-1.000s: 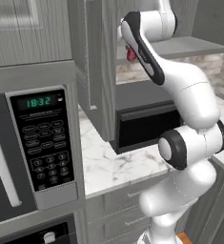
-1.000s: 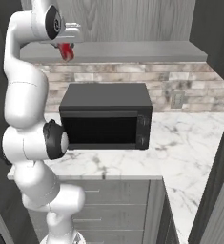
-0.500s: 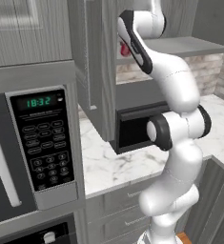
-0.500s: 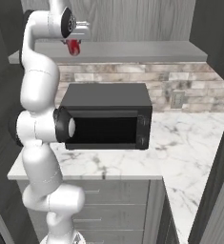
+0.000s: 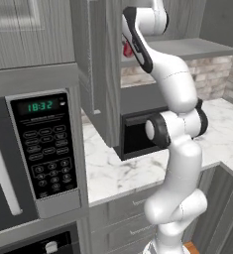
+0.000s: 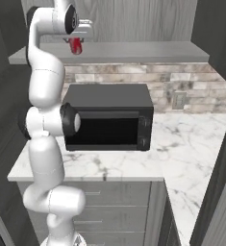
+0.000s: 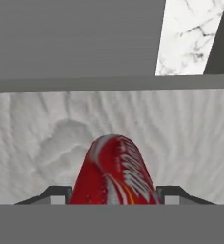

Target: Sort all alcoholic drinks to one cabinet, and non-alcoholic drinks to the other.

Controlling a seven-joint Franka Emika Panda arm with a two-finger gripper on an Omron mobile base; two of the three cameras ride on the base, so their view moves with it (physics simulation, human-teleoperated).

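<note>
High up by the wall cabinets, the white arm reaches to the grey shelf [image 6: 133, 50] that runs above the worktop [image 6: 201, 139]. Its jaws are clamped on the red soda can [image 7: 114, 174], one dark finger tip on each side of it. From the right base view the soda can [image 6: 76, 45] hangs just under the hand, at the left end of the shelf and about level with its edge. From the left base view a sliver of the red can [image 5: 126, 48] peeps out behind the arm, next to an open cabinet door [image 5: 100, 74]. Through the hand's own camera the can points at a pale wood-grain surface. Below, a black microwave [image 6: 108, 117] sits on the marble worktop, well apart from the can.
</note>
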